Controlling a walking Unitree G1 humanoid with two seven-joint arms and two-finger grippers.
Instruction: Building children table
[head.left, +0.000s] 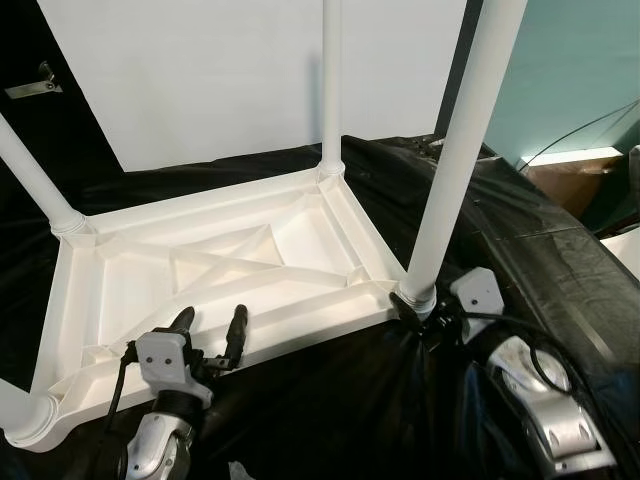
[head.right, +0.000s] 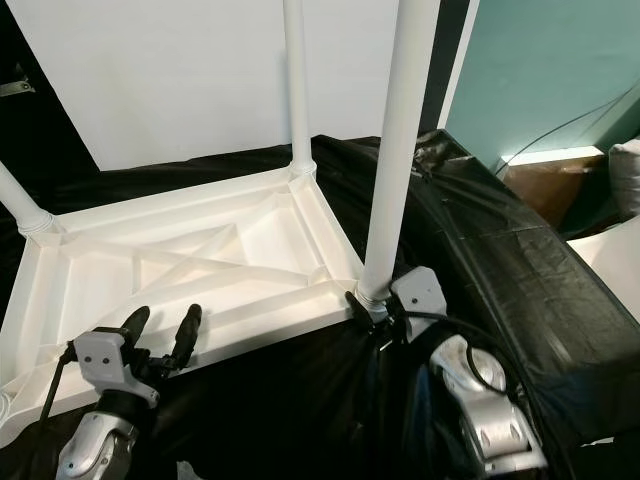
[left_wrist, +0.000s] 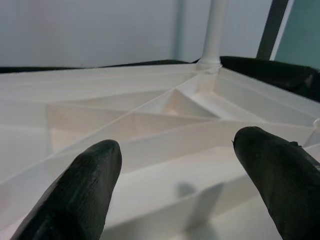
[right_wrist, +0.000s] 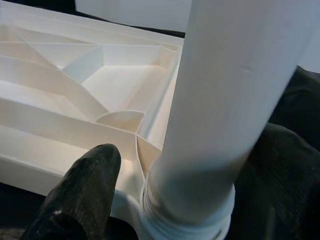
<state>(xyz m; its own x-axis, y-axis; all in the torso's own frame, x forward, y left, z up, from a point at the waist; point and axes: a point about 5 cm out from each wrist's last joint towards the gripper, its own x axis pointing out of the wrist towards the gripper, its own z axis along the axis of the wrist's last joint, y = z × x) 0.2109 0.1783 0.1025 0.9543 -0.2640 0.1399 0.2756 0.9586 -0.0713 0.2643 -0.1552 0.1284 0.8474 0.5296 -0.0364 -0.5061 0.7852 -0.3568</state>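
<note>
I have the tabletop (head.left: 215, 275) lying upside down on a black sheet (head.left: 520, 250), ribs up, with legs standing in its corners. My right gripper (head.left: 412, 312) is at the base of the near leg (head.left: 455, 165), at 4 o'clock of the tabletop; one finger (right_wrist: 82, 192) lies beside the socket collar, the other is hidden behind the leg, so I judge it clasping the leg but cannot confirm. My left gripper (head.left: 210, 325) hovers spread over the near rim at 7 o'clock, holding nothing. To seat this leg well, I would keep it plumb and brace the rim with the left. A white panel (head.left: 230, 70) stands at 12 o'clock, a teal wall (head.left: 560, 70) at 2.
</note>
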